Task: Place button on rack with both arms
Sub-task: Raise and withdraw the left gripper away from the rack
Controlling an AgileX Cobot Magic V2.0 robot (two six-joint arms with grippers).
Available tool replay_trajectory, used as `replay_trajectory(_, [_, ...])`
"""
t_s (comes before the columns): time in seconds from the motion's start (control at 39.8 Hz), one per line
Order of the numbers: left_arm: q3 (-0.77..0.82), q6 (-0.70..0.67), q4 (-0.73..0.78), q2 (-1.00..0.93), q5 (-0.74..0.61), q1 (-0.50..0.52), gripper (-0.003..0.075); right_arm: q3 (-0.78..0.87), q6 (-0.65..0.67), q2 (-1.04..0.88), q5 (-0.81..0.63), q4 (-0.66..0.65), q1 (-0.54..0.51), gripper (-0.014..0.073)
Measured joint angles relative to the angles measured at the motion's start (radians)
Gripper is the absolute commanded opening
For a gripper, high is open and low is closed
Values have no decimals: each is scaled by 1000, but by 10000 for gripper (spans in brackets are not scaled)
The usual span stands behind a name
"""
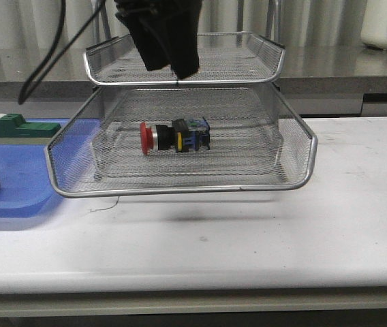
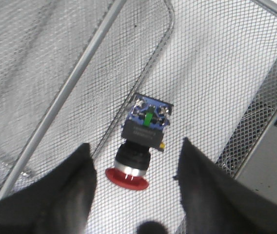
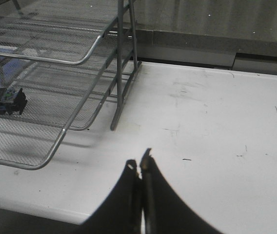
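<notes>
As I checked the feeds, the button (image 1: 175,136) lay on its side in the pulled-out middle tray of the rack (image 1: 296,178), red mushroom head (image 2: 127,179) toward the left, black body and blue-and-yellow contact block behind it. My left gripper (image 2: 134,165) hung above it, fingers apart, touching nothing. My right gripper (image 3: 140,168) was pressed together, empty, over the white table (image 3: 216,146).

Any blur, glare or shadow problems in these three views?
Front view: button sharp, rack shadow soft on the table. Left wrist view: left gripper fingers dark and blurred. Right wrist view: right gripper silhouetted, mild counter glare.
</notes>
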Motion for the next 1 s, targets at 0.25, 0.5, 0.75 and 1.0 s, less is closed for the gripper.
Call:
replay_trajectory(0.25, [141, -92, 72, -178, 5, 78, -19, 0, 0, 0, 0, 0, 0, -60])
replay_trajectory(0.5, [381, -178, 51, -365, 5, 302, -19, 0, 0, 0, 0, 0, 0, -60])
replay_trajectory(0.75, [734, -189, -59, -674, -183, 461, -19, 0, 0, 0, 0, 0, 0, -60])
replay_trajectory(1.0, [1117, -189, -87, -1095, -452, 480, -19, 0, 0, 0, 0, 0, 0, -60])
